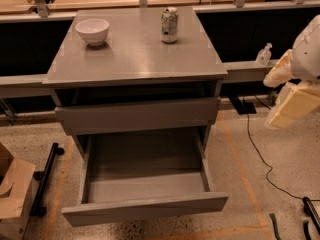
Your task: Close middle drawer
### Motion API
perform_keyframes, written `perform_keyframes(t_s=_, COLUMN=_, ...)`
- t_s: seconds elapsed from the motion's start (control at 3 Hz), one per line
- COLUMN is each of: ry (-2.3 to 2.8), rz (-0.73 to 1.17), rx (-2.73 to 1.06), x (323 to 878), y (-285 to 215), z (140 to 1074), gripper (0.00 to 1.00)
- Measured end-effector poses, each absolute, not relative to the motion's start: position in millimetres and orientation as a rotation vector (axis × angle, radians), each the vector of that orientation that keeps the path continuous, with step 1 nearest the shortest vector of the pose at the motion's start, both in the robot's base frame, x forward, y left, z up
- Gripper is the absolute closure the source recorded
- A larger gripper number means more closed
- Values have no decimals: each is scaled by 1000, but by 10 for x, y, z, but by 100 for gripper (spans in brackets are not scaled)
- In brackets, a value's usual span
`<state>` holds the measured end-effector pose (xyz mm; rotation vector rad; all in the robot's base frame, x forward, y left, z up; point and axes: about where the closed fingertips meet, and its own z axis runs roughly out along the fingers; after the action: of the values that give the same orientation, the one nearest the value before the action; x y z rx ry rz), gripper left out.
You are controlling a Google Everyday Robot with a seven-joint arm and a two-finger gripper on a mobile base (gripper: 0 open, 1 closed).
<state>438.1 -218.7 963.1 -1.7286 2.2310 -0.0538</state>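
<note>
The grey cabinet (135, 59) stands in the centre of the camera view. The middle drawer (145, 208) is pulled far out toward me, with its plain flat grey front low in the view and its grey inside (145, 166) empty. Above it, the taller-fronted grey drawer (137, 115) stands slightly out. The lowest drawer is hidden. My gripper (292, 106), a cream part under the white arm (307, 51), hangs at the right edge. It is well to the right of the cabinet and touches nothing.
A white bowl (92, 30) and a can (169, 25) stand on the cabinet top. A small bottle (264, 54) sits on the ledge at the right. A cardboard box (12, 194) and a black bar (45, 179) are at the lower left. A black cable (260, 154) runs across the floor at the right.
</note>
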Motion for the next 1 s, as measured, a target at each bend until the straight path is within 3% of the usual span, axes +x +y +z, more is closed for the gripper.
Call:
perform_keyframes(t_s=0.67, ry=2276, rz=194, rx=-1838, x=4175, y=-2102, z=8753, gripper=85)
perform_keyframes(t_s=1.0, ry=2282, rz=201, rx=-1845, x=4153, y=-2096, z=8698, gripper=100)
